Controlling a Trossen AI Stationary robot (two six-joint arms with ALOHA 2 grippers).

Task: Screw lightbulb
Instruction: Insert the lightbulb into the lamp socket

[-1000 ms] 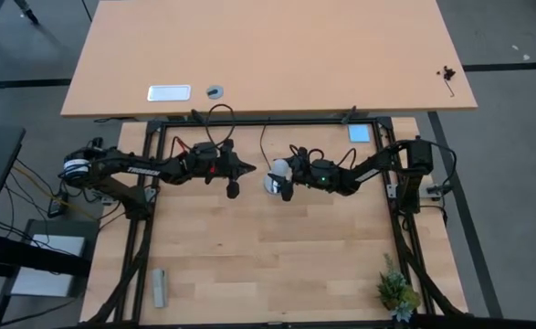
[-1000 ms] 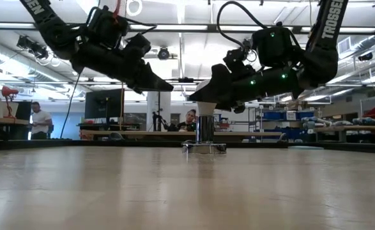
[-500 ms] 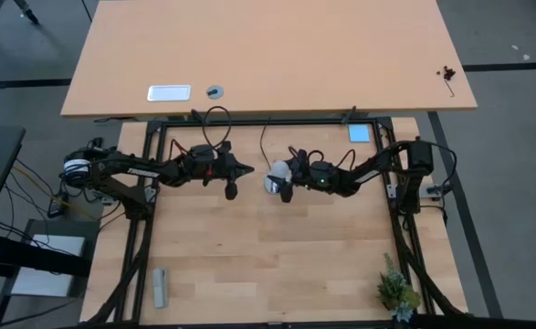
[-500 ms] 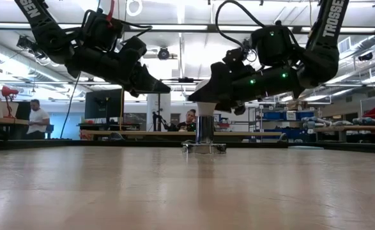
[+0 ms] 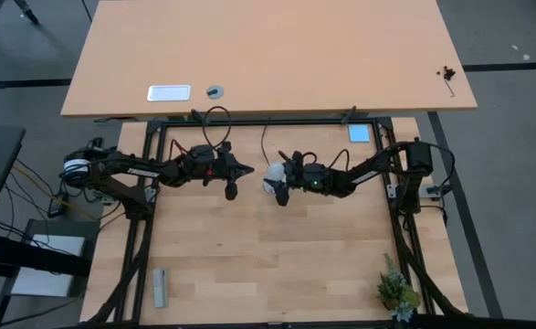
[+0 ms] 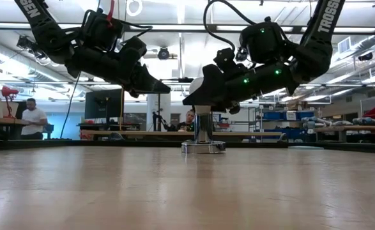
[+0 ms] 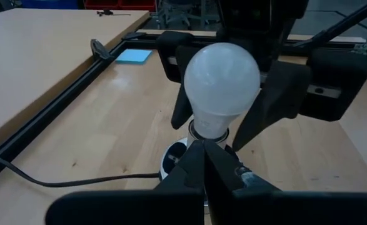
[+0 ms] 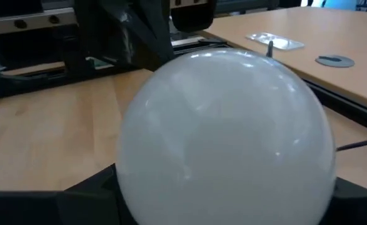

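Bulb: the lightbulb (image 7: 222,80) sits upright over the socket (image 6: 203,146) mid-counter.
Right gripper (image 5: 284,182): fingers grasping the lightbulb.
Left gripper (image 5: 235,179): just beside, fingers clenched.
Cord (image 7: 64,182): lies alongside.

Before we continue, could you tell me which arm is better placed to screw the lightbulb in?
The right: its tool already grips the lightbulb above the socket base. The left tool is shut, empty, beside it.
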